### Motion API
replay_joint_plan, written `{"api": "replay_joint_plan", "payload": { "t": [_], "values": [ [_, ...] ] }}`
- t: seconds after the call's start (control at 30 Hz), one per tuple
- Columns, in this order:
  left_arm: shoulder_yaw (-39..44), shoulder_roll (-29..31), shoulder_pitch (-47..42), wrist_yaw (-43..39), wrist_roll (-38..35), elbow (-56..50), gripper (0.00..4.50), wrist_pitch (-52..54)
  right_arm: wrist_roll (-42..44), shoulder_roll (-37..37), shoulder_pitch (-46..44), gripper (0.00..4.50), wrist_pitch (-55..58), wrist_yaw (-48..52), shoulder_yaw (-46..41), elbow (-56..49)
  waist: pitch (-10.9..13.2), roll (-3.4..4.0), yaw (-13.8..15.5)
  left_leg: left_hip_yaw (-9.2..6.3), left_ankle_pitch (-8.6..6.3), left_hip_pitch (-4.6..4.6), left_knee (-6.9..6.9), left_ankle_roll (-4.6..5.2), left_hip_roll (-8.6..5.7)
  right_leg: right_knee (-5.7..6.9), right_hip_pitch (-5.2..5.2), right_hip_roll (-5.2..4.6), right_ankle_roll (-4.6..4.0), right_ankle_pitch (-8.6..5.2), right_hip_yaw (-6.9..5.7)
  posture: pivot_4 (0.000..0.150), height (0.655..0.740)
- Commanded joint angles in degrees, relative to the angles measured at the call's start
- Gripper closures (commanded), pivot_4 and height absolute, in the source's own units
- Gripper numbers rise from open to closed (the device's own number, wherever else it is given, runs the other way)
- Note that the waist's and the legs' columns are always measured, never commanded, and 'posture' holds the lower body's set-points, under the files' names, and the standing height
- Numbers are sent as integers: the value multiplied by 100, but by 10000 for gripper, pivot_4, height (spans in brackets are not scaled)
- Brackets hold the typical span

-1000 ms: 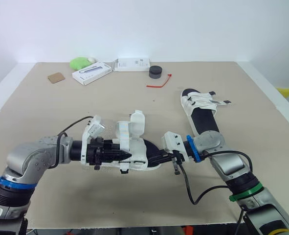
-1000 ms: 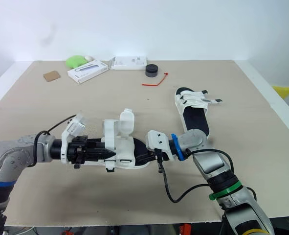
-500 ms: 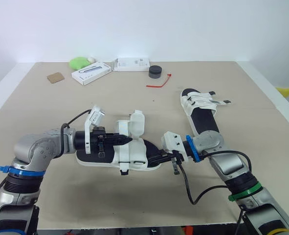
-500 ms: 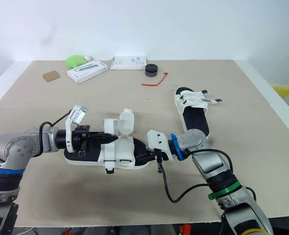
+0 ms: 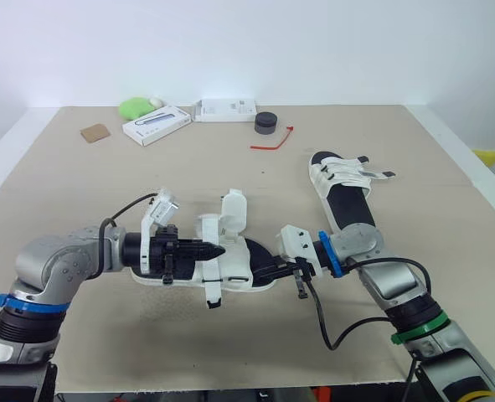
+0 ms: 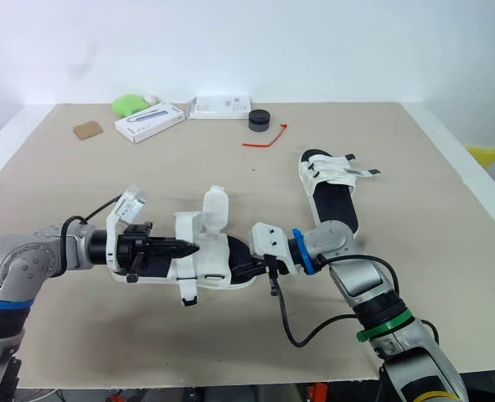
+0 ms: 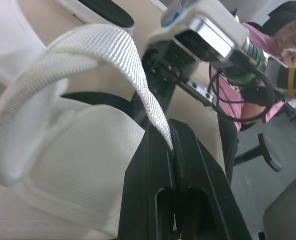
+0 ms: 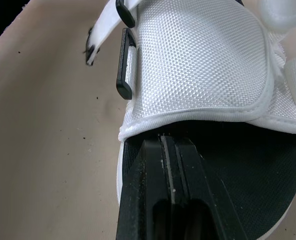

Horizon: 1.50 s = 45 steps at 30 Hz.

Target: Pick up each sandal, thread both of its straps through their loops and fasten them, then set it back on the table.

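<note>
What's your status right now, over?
Left gripper shut on white woven strap. Right gripper shut, tips on black footbed of white fabric sandal. Nothing in the way.

There are two white-strapped, black-soled sandals on the beige desk: the near sandal and the far sandal. There are two flat white cardboard boxes, the left box and the right box. One each: lime-green soft lump, short black cylinder, thin red tie, brown cardboard square, and yellow object beyond the desk's right edge.
</note>
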Motion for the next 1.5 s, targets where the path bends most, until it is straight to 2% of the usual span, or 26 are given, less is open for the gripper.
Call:
{"api": "replay_joint_plan", "payload": {
  "t": [0.03,0.47,0.8,0.9,0.93,0.97,1.0,1.13,1.33,1.5],
  "values": [
    [-45,126,70,-112,75,-354,44590,-155,-8,-11,-61,45000,-40,44,14,-77,0,0,0,0,0,0,0,0,0,0,0,0,0,0,0,1500,7400],
    [-178,392,565,-325,181,-537,44590,-355,-5,1,-94,45000,-26,67,21,-55,0,0,-7,2,0,2,0,0,1,0,1,2,0,0,1,1500,7400],
    [-155,388,491,-333,447,-321,44590,-682,-17,20,-108,45000,-21,92,40,-48,0,0,-7,2,0,3,0,0,1,0,1,3,-1,0,1,1500,7400],
    [-124,419,393,-422,377,-332,36415,-613,-19,23,-132,45000,-23,105,43,-21,0,0,-8,2,0,2,0,0,2,0,0,4,-1,0,0,1500,7400],
    [-110,448,357,-465,334,-367,31950,-570,-20,23,-137,45000,-24,108,44,-15,0,0,-7,2,0,2,0,0,2,0,1,4,-1,0,0,1500,7400],
    [-85,486,321,-506,288,-406,29366,-523,-23,22,-138,45000,-29,111,44,-10,0,0,-7,3,0,2,0,0,1,0,1,3,-1,0,0,1500,7400],
    [-64,541,292,-567,256,-444,23730,-503,-28,21,-140,45000,-35,115,46,-4,0,0,-8,3,0,2,0,0,1,0,1,3,0,0,0,1500,7400],
    [104,960,226,-922,86,-569,7579,-415,-32,16,-140,45000,-36,133,50,-12,0,0,-9,3,0,2,0,0,2,0,0,4,-1,0,0,1500,7400],
    [454,1782,450,-1504,13,-523,7579,-427,-26,15,-154,45000,-28,151,46,-11,1,0,-15,4,0,1,0,0,4,0,-2,8,-4,-3,-2,1500,7400],
    [788,2307,1180,-1975,-378,-929,7579,-220,-19,-1,-138,45000,-36,178,47,-16,2,1,-40,3,-2,-2,0,3,7,1,-9,6,-13,-10,-2,1500,7400]
  ]
}}
